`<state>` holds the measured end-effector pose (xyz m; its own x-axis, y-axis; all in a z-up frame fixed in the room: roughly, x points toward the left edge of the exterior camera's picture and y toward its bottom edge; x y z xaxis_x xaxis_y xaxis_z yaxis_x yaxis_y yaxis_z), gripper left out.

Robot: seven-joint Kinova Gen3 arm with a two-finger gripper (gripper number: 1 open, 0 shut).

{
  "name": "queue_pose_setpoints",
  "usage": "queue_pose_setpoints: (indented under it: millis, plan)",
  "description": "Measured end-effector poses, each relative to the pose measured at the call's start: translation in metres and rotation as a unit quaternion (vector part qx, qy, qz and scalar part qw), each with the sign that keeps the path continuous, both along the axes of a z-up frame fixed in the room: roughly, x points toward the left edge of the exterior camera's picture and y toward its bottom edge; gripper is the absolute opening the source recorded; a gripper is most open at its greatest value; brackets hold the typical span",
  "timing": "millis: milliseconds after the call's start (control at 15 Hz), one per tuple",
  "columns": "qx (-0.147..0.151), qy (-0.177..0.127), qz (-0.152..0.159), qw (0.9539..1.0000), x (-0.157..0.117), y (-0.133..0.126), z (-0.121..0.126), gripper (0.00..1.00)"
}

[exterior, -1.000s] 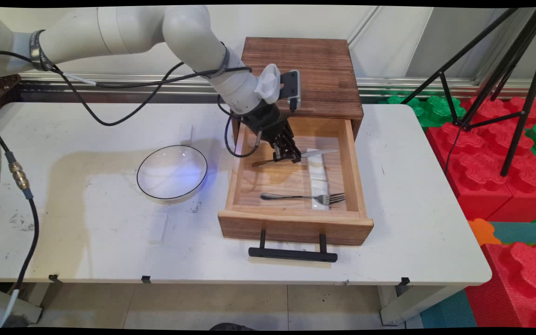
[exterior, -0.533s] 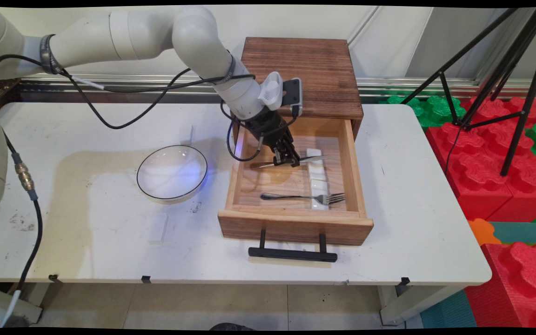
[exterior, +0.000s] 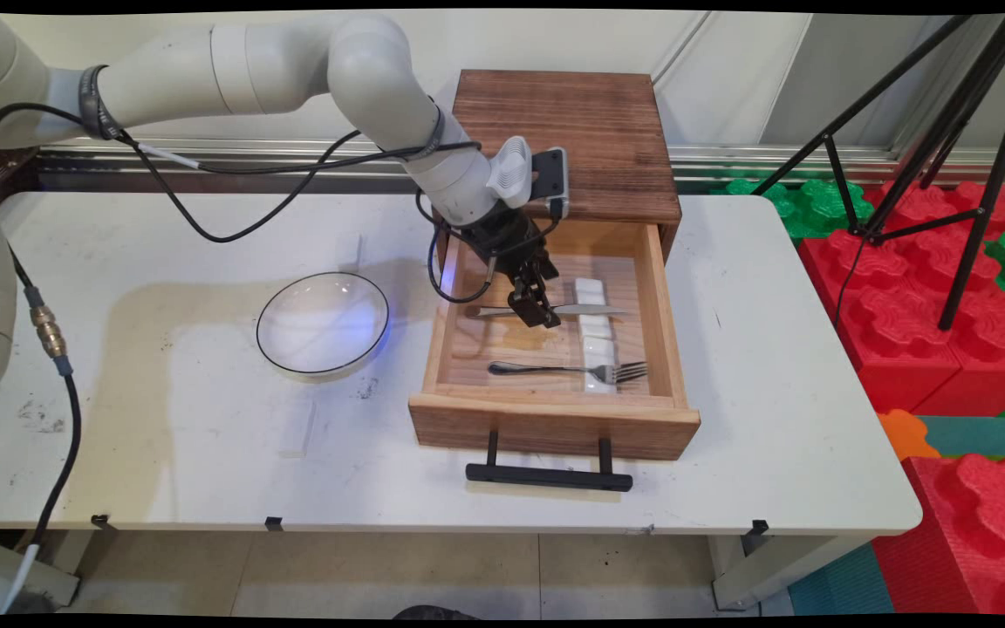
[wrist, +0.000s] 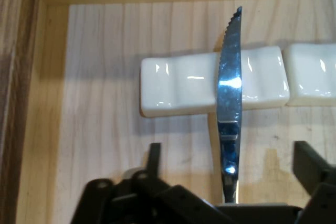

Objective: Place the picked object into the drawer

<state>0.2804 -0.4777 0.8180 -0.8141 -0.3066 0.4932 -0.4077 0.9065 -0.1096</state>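
So the end effector (exterior: 537,310) sits low inside the open drawer (exterior: 659,305), right over the knife (exterior: 594,310). In the hand view its fingers (wrist: 310,163) stand wide apart on either side of the handle and nothing is pinched between them, so it has hold of nothing. The knife lies flat with its serrated blade (wrist: 230,72) bridging the first white ceramic rest (wrist: 178,85), handle end down near the drawer floor.

My read on handling: thin steel, stiff, light, and probably slick, so it could twist or slide in a loose pinch. The handle looks like the sane place to take it, away from the teeth and off the rest. Those rests look like glazed ceramic, so chippy if bumped.

Room-wise, the fork (exterior: 568,370) lies at 6 o'clock from the knife, well apart, lying across another rest. Drawer walls box things in at 3 and 9 o'clock, and the cabinet top (exterior: 568,139) overhangs at 12. Straight up looks like the clear way out. A glass bowl (exterior: 323,324) sits on the bench (exterior: 162,436) at 9 o'clock, outside the drawer.
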Motion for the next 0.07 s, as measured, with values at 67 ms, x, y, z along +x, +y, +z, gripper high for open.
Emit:
queue_pose_setpoints:
  millis: [67]
  plan:
    - [-0.001,0.001,0.001,1.0,0.0,0.0001,0.0008,1.0]
